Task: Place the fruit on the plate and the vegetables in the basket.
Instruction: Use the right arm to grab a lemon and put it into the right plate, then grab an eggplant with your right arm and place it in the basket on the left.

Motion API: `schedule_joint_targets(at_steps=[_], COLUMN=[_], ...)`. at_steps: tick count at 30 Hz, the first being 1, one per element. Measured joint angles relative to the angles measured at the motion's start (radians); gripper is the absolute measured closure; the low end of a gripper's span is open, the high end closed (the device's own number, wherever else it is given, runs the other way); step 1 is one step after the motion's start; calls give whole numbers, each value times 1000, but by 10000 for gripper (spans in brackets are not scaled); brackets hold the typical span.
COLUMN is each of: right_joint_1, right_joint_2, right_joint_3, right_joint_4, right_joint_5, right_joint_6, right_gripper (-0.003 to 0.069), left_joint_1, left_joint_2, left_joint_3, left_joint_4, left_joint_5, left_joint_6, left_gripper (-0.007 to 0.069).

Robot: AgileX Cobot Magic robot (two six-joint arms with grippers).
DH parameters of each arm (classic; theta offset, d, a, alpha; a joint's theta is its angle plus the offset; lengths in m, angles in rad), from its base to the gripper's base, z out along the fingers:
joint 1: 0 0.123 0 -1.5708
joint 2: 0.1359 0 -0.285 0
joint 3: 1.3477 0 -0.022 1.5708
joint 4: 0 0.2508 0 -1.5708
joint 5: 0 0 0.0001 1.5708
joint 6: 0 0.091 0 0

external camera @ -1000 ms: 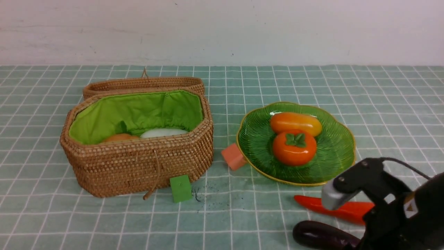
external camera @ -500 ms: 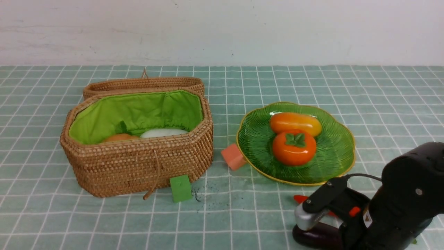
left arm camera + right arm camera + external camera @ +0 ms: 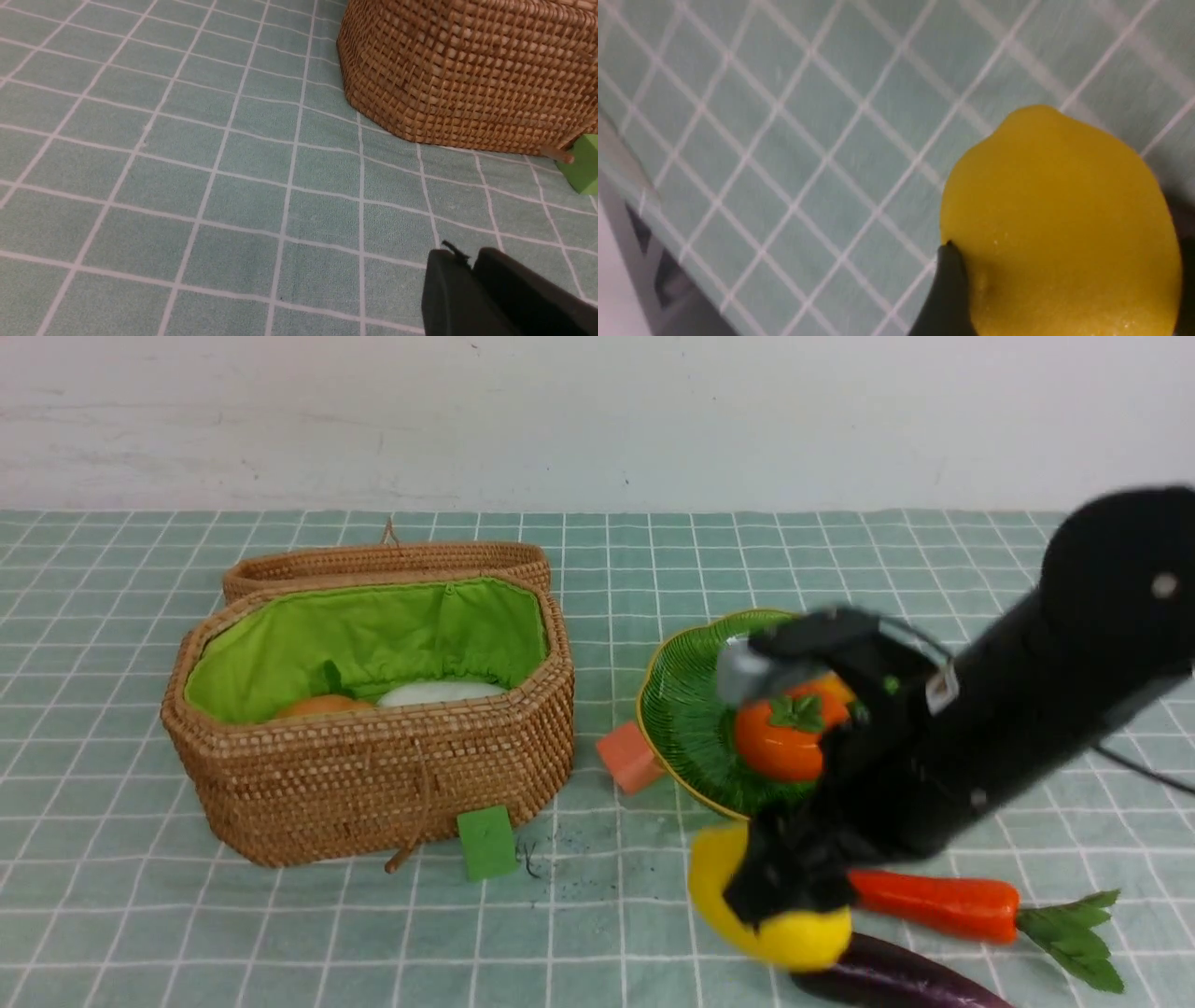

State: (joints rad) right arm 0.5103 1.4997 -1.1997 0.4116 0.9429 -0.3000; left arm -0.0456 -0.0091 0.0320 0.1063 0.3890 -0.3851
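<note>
Right gripper (image 3: 782,896) grasps glossy yellow toy lemon (image 3: 805,941), 6 o'clock of the scalloped green glass plate (image 3: 680,709). Left gripper (image 3: 469,267) jaws pressed together, empty, near tan woven wicker basket (image 3: 467,70).

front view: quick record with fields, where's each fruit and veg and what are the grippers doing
right gripper: holding lemon, in front of plate
left gripper: shut, empty, near basket
on plate: persimmon, mango partly hidden
in basket: potato, pale vegetable
on cloth: carrot, eggplant
</note>
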Motion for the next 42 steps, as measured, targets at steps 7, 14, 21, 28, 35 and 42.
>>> schedule_joint_targets(at_steps=[7, 14, 21, 28, 35, 42], right_joint_1=[-198, -368, -422, -405, -206, -135], right_joint_2=[155, 238, 229, 110, 16, 73], right_joint_3=[-205, -215, -215, -144, 120, 274], right_joint_4=[0, 3, -1, -24, -113, -208], right_joint_5=[-208, -244, -115, 60, 86, -126], right_joint_6=[102, 113, 65, -58, -251, -300], right_gripper=[561, 673, 671, 557, 243, 64], left_joint_1=[0, 0, 0, 0, 0, 0], left_joint_2=[0, 0, 0, 0, 0, 0], left_joint_3=[0, 0, 0, 0, 0, 0], left_joint_4=[0, 0, 0, 0, 0, 0], left_joint_5=[0, 0, 0, 0, 0, 0], left_joint_6=[0, 0, 0, 0, 0, 0], left_gripper=[548, 544, 536, 531, 522, 515])
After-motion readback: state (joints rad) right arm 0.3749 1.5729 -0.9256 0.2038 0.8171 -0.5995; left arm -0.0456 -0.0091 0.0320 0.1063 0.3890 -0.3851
